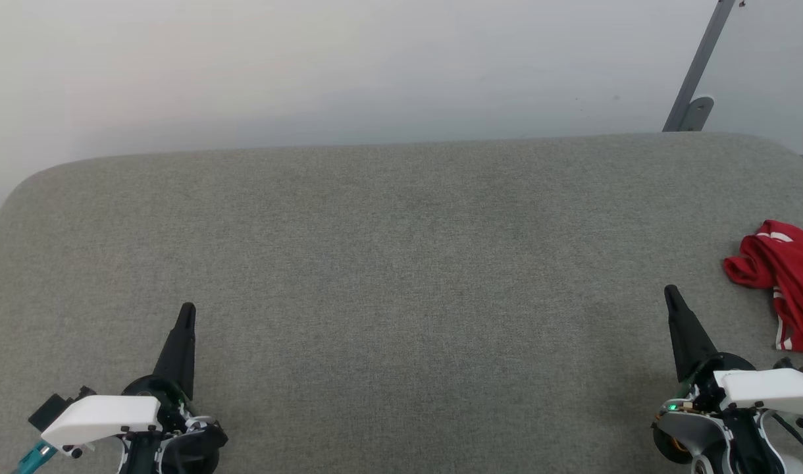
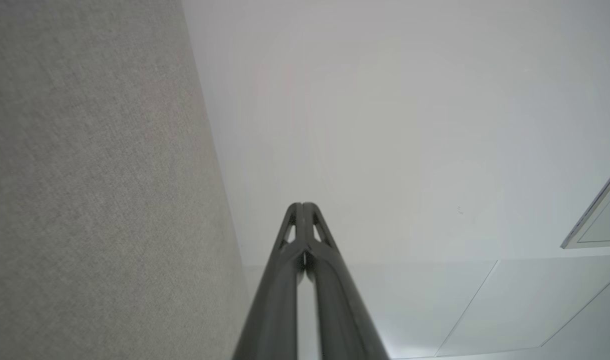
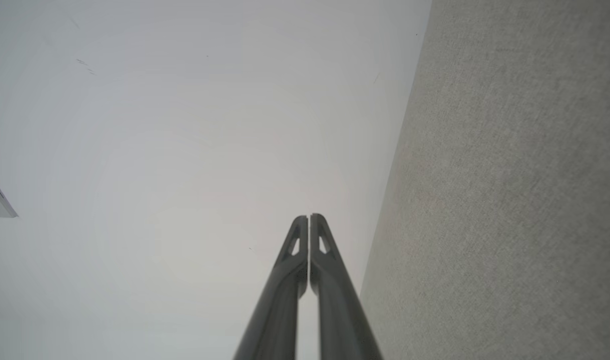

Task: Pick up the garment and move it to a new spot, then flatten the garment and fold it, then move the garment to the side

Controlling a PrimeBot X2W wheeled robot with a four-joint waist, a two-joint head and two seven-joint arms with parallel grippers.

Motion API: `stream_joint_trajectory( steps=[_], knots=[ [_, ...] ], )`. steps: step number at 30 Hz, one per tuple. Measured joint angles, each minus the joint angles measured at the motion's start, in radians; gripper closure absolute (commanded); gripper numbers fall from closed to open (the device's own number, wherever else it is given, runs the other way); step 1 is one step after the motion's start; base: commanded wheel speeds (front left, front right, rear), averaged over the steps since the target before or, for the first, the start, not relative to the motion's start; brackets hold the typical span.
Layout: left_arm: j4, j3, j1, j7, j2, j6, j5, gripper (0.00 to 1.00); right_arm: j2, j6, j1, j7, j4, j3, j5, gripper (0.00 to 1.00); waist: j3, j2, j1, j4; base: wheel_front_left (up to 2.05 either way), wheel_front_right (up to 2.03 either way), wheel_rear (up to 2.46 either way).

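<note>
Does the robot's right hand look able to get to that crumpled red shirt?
Probably yes. The red shirt lies just beyond and right of the right hand, with bare grey surface between them. The hand is shut, so it must open first.

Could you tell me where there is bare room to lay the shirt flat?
The grey surface between the left gripper and right gripper, up to its far edge, is bare. Only the right edge is crowded, where the crumpled shirt lies.

grey fabric surface (image 1: pixel 388 263) w/ crumpled red garment (image 1: pixel 786 276) at right edge (partly cropped).
</note>
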Motion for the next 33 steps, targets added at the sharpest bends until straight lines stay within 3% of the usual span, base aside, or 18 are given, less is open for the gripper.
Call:
stream_joint_trajectory(
  steps=[33],
  knots=[
    [0.000, 0.008, 0.000, 0.006, -0.004, 0.000, 0.005, 1.00, 0.001, 0.000, 0.000, 0.000, 0.000, -0.001, 0.000, 1.00, 0.000, 0.0000, 0.0000, 0.000, 0.00, 0.00, 0.00]
  ],
)
